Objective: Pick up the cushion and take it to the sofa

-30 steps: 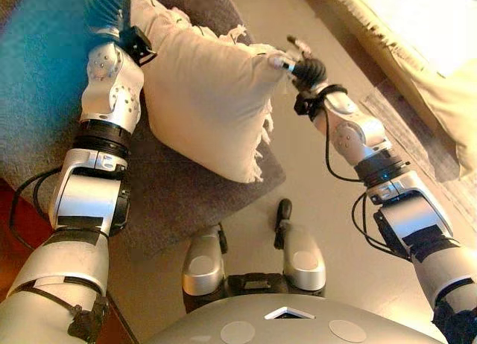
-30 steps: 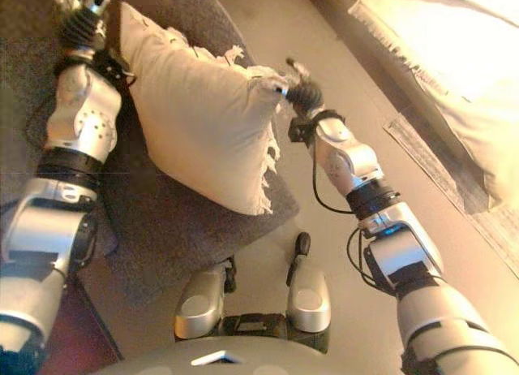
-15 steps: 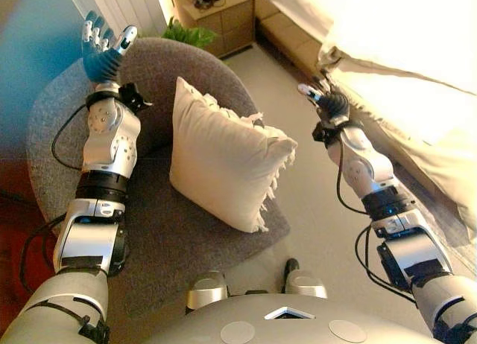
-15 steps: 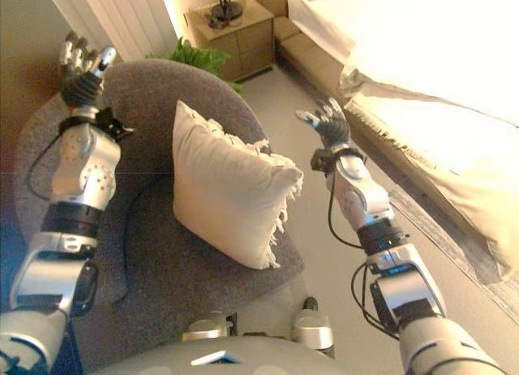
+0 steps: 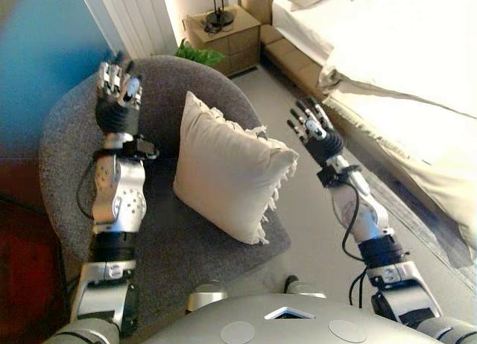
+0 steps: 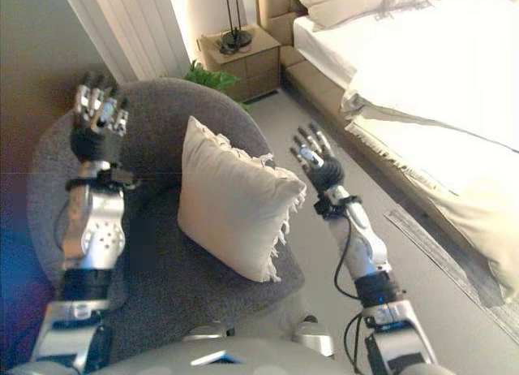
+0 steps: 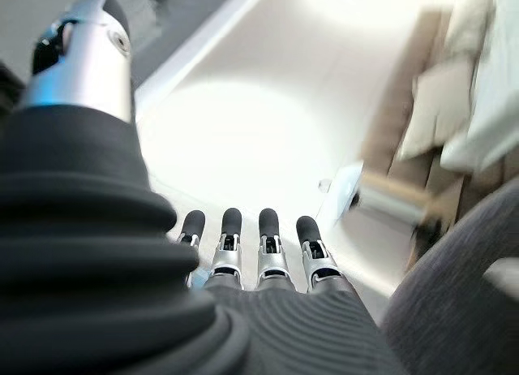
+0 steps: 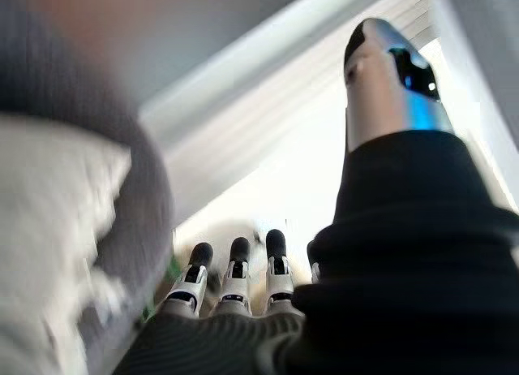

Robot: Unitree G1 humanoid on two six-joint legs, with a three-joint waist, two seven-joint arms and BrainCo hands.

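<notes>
A cream cushion (image 5: 227, 173) with a fringed edge stands upright on the seat of a round grey armchair (image 5: 175, 247). My left hand (image 5: 117, 98) is raised in front of the chair's back, to the left of the cushion, fingers straight, holding nothing. My right hand (image 5: 313, 128) is raised to the right of the cushion, a little apart from its corner, fingers spread and empty. Each wrist view shows straight fingers, in the left wrist view (image 7: 247, 249) and in the right wrist view (image 8: 235, 282); the right one also shows the cushion (image 8: 49, 229).
A bed (image 5: 402, 61) with a cream cover fills the right side. A wooden nightstand (image 5: 223, 35) with a lamp base stands at the back, a green plant (image 5: 197, 55) beside it. White curtains (image 5: 138, 16) hang behind the chair. Bare floor (image 5: 313, 217) lies between chair and bed.
The camera has tilted up and shows more of the room. Both hands, which were against the cushion's sides a second ago, have let go and drawn apart; the cushion rests on the chair.
</notes>
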